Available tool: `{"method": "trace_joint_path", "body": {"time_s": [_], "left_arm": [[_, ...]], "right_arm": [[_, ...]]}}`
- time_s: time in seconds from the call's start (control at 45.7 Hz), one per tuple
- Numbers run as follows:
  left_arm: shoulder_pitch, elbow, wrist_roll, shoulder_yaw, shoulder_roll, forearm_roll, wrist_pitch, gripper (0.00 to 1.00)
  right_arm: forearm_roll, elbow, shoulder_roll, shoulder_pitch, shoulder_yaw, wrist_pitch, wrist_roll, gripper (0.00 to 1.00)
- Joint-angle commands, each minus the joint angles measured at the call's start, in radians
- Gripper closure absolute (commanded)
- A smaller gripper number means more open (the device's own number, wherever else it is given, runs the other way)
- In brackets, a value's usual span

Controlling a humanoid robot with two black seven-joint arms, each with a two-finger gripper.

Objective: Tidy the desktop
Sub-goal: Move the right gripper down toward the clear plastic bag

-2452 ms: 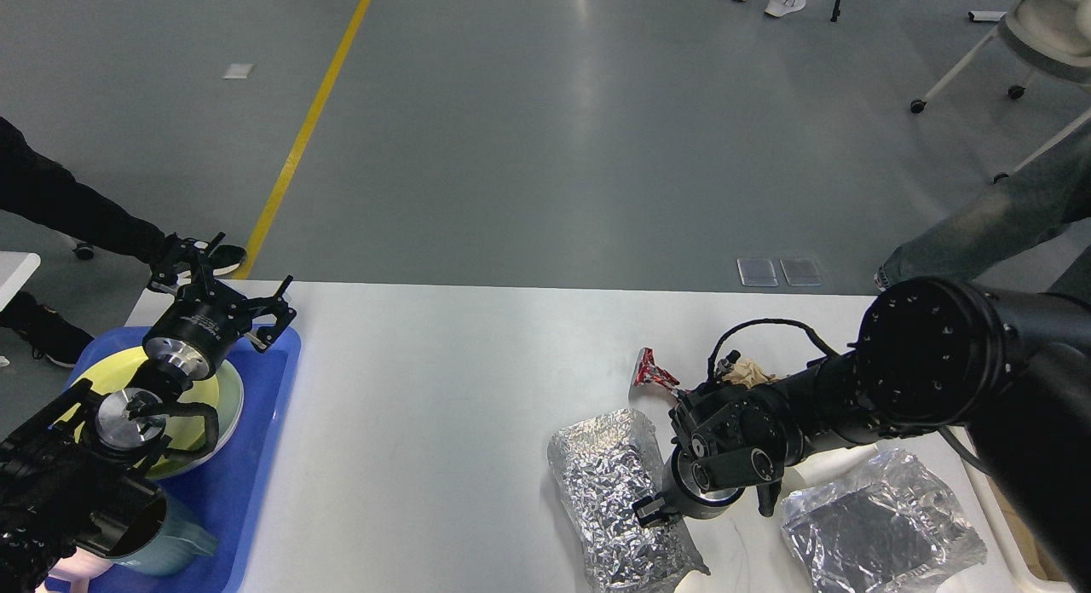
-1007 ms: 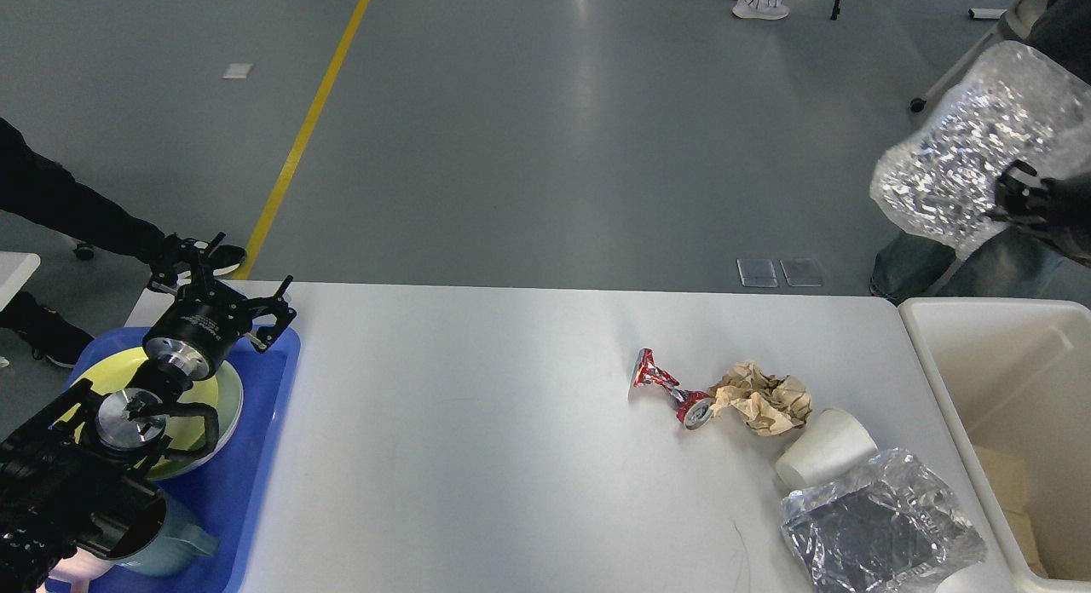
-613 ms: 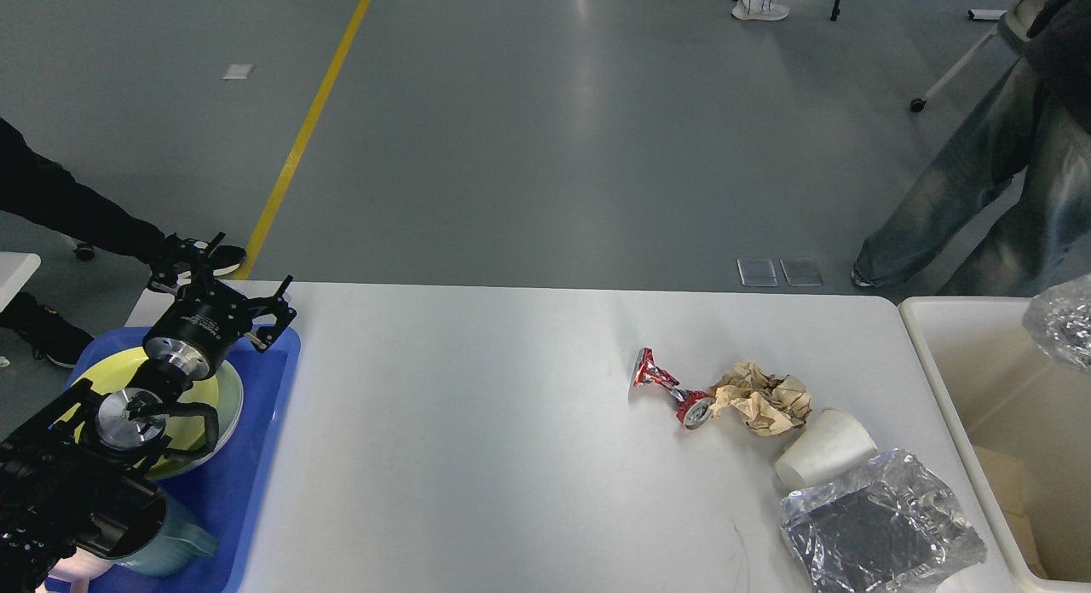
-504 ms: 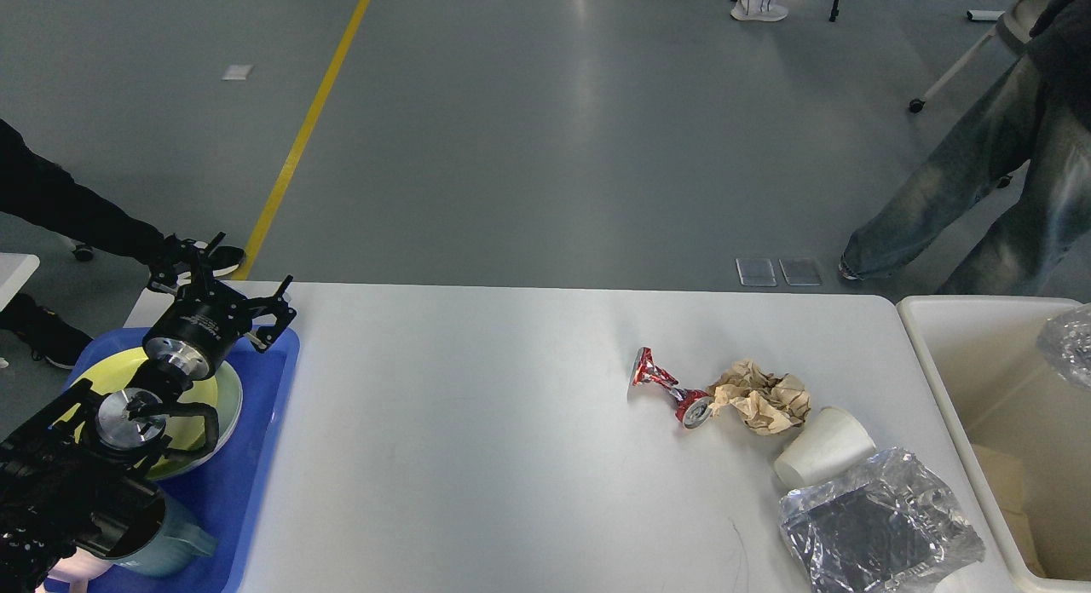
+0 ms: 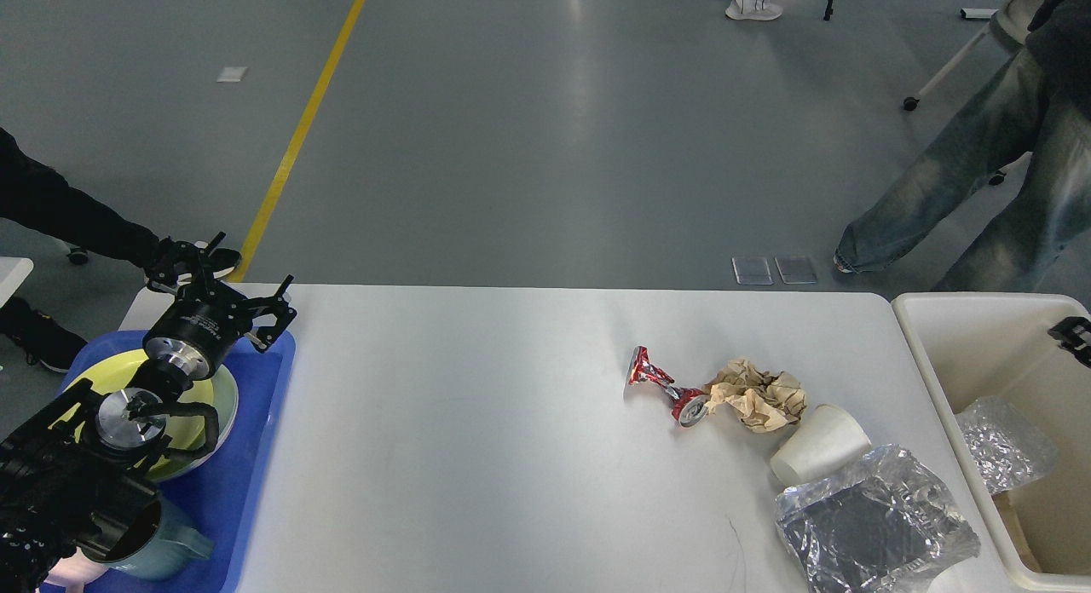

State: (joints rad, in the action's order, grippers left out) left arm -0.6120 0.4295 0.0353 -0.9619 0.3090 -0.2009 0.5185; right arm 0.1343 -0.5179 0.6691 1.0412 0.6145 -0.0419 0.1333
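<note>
The white desktop [image 5: 477,423] holds a crushed red can [image 5: 665,384], crumpled brown paper [image 5: 759,397], a white paper cup [image 5: 818,457] on its side and a silver foil bag [image 5: 874,533] at the front right. A second foil bag [image 5: 1006,444] lies inside the cream bin [image 5: 925,337] at the table's right end. My left gripper [image 5: 223,279] is open and empty above the far end of the blue tray [image 5: 256,457]. Only a small black tip of my right gripper [image 5: 1076,329] shows at the right edge, above the bin.
The blue tray holds a yellow-green plate [image 5: 209,388] and a teal mug [image 5: 162,542], partly under my left arm. A person in jeans [image 5: 963,175] stands beyond the table's right corner. Another person in black [image 5: 51,210] is at the far left.
My right arm lifted the foil bag off the table and carried it right, over the bin. The bag now lies in the bin, free of the gripper. The left arm has not moved.
</note>
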Motion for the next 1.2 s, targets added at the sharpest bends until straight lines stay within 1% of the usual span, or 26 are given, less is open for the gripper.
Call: {"method": "trace_joint_path", "body": {"time_s": [0.0, 0.131, 0.241, 0.35, 0.46, 0.547, 0.657, 0.723, 0.81, 0.876, 0.963, 1.007, 1.182], "left_arm": [[0.000, 0.000, 0.000, 0.000, -0.001, 0.000, 0.000, 0.04], [0.000, 0.000, 0.000, -0.001, 0.001, 0.000, 0.000, 0.04], [0.000, 0.000, 0.000, 0.000, -0.001, 0.000, 0.000, 0.04], [0.000, 0.000, 0.000, 0.000, 0.001, 0.000, 0.000, 0.04], [0.000, 0.000, 0.000, 0.000, -0.001, 0.000, 0.000, 0.04], [0.000, 0.000, 0.000, 0.000, -0.001, 0.000, 0.000, 0.04], [0.000, 0.000, 0.000, 0.000, 0.001, 0.000, 0.000, 0.04], [0.000, 0.000, 0.000, 0.000, 0.001, 0.000, 0.000, 0.04], [0.000, 0.000, 0.000, 0.000, 0.001, 0.000, 0.000, 0.04], [0.000, 0.000, 0.000, 0.000, 0.001, 0.000, 0.000, 0.04], [0.000, 0.000, 0.000, 0.000, 0.001, 0.000, 0.000, 0.04], [0.000, 0.000, 0.000, 0.000, 0.001, 0.000, 0.000, 0.04], [0.000, 0.000, 0.000, 0.000, 0.001, 0.000, 0.000, 0.04]], "right_arm": [[0.022, -0.060, -0.083, 0.153, 0.126, -0.019, 0.002, 0.00], [0.022, -0.168, -0.204, 0.377, 0.316, -0.042, 0.002, 0.00], [0.018, -0.327, -0.264, 0.560, 0.367, -0.130, 0.002, 0.00], [0.013, -0.445, -0.305, 0.718, 0.369, -0.263, 0.000, 0.00], [-0.005, -0.476, -0.356, 0.844, 0.373, -0.397, -0.001, 0.00], [-0.065, -0.501, -0.378, 0.933, 0.393, -0.538, -0.001, 0.00], [-0.157, -0.577, -0.379, 1.065, 0.421, -0.709, -0.001, 0.00], [-0.180, -0.620, -0.379, 1.144, 0.438, -0.785, -0.001, 0.00], [-0.182, -0.662, -0.384, 1.212, 0.444, -0.854, -0.001, 0.00], [-0.183, -0.672, -0.390, 1.218, 0.435, -0.856, 0.000, 0.00], [-0.183, -0.669, -0.404, 1.159, 0.433, -0.808, 0.000, 0.00], [-0.180, -0.660, -0.405, 1.088, 0.436, -0.767, 0.000, 0.00], [-0.182, -0.603, -0.398, 0.797, 0.445, -0.534, 0.003, 0.00]]}}
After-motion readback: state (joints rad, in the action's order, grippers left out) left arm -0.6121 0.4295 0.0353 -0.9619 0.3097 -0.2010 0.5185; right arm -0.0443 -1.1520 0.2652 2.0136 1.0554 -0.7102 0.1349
